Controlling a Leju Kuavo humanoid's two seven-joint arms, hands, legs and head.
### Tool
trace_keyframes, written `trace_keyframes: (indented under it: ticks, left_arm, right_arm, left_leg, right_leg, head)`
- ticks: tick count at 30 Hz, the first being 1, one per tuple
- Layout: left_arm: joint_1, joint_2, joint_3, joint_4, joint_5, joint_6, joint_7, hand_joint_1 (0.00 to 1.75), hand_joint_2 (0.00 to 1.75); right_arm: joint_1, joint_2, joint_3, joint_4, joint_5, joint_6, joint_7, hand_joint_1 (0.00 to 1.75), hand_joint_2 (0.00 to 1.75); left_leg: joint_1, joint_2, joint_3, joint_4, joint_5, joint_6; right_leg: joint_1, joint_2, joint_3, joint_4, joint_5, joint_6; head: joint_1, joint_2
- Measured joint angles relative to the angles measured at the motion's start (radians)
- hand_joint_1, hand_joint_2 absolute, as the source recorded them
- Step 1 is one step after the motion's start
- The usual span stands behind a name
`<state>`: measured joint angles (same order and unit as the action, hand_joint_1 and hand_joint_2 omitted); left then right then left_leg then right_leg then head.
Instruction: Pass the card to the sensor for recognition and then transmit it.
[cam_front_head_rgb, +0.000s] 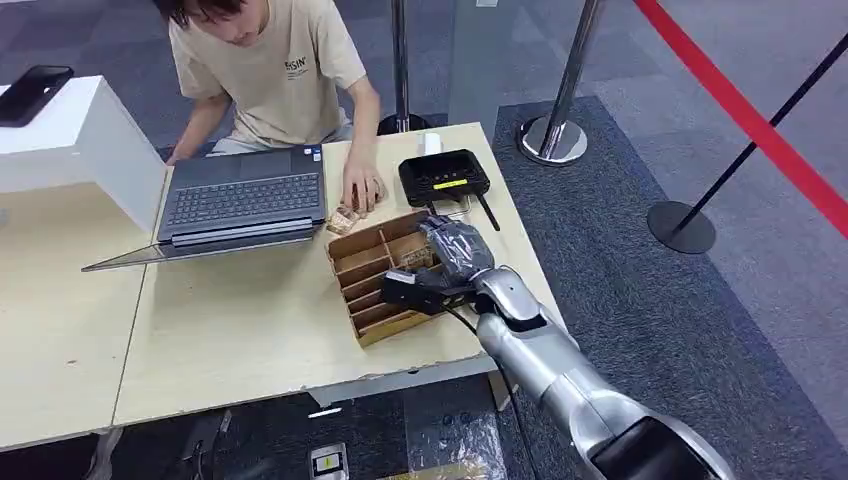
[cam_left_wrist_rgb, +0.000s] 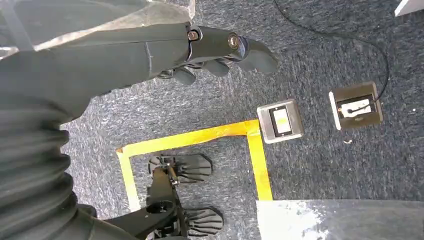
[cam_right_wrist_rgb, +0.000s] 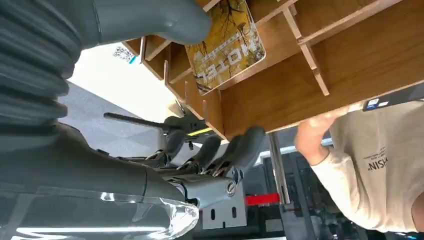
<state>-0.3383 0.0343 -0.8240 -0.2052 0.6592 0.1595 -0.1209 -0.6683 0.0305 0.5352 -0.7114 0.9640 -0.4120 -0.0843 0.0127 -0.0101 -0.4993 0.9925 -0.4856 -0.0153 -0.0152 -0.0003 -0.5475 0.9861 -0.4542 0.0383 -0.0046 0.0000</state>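
While the right arm reaches over the worktop (cam_front_head_rgb: 250, 330), we see a pale wooden surface carrying most of the scene. Across it a person (cam_front_head_rgb: 270, 70) in a beige T-shirt sits behind an open laptop (cam_front_head_rgb: 240, 205), one hand resting on the worktop near the tray's far corner. A white box (cam_front_head_rgb: 80, 140) stands at the far left with a dark phone (cam_front_head_rgb: 35, 92) on top. Red-belt stanchions (cam_front_head_rgb: 560, 110) stand on the grey carpet to the right.

Next in size, the wooden divided tray (cam_front_head_rgb: 370, 285) lies near the worktop's right edge, slots running across it. Just beyond it sits the black sensor (cam_front_head_rgb: 444, 178) with a yellow label and a thin antenna.

The right hand (cam_front_head_rgb: 445, 265) hovers over the tray's right part. In the right wrist view its thumb (cam_right_wrist_rgb: 150, 20) lies against the card (cam_right_wrist_rgb: 227, 42), a yellow printed card standing in one of the tray's compartments (cam_right_wrist_rgb: 310, 65); the dark fingers (cam_right_wrist_rgb: 235, 150) are spread and curl below the tray's outer wall. The card is not pinched.

The left hand (cam_left_wrist_rgb: 210, 47) hangs over the carpet, fingers (cam_left_wrist_rgb: 250, 52) loosely curled and holding nothing. Below it we note yellow tape (cam_left_wrist_rgb: 200, 137) on the floor and two floor sockets (cam_left_wrist_rgb: 280, 121).
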Motion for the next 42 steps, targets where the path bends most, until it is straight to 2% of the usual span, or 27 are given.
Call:
trace_keyframes:
  ticks: [3, 15, 23, 37, 42]
  left_arm:
    - [0.0, 0.0, 0.0, 0.0, 0.0, 0.0, 0.002, 0.0, 1.75]
    - [-0.003, -0.003, 0.001, -0.002, -0.002, 0.0, 0.006, 0.0, 1.75]
    - [-0.006, -0.008, 0.001, -0.003, -0.002, 0.0, 0.007, 0.0, 1.75]
    - [-0.015, -0.018, 0.001, -0.005, -0.003, 0.0, 0.03, 0.0, 1.75]
    - [-0.015, -0.02, 0.002, -0.006, -0.003, 0.0, 0.031, 0.0, 1.75]
  right_arm:
    - [-0.001, 0.001, 0.001, 0.007, -0.003, -0.001, -0.005, 0.63, 1.75]
    - [-0.011, 0.005, 0.005, 0.031, -0.005, -0.001, -0.009, 0.65, 1.75]
    - [-0.013, 0.007, 0.006, 0.04, -0.005, -0.001, -0.01, 0.91, 1.75]
    - [-0.018, 0.01, 0.008, 0.051, 0.027, 0.008, 0.008, 0.91, 1.75]
    - [-0.02, 0.01, 0.01, 0.059, 0.027, 0.009, 0.008, 0.98, 1.75]
  left_leg:
    - [0.0, 0.0, 0.0, 0.0, 0.0, 0.0]
    - [0.0, 0.0, 0.0, 0.0, 0.0, 0.0]
    - [0.0, 0.0, 0.0, 0.0, 0.0, 0.0]
    - [0.0, 0.0, 0.0, 0.0, 0.0, 0.0]
    - [0.0, 0.0, 0.0, 0.0, 0.0, 0.0]
  right_leg:
    - [0.0, 0.0, 0.0, 0.0, 0.0, 0.0]
    - [0.0, 0.0, 0.0, 0.0, 0.0, 0.0]
    - [0.0, 0.0, 0.0, 0.0, 0.0, 0.0]
    - [0.0, 0.0, 0.0, 0.0, 0.0, 0.0]
    - [0.0, 0.0, 0.0, 0.0, 0.0, 0.0]
  head:
    - [0.0, 0.0]
    - [0.0, 0.0]
    - [0.0, 0.0]
    - [0.0, 0.0]
    - [0.0, 0.0]
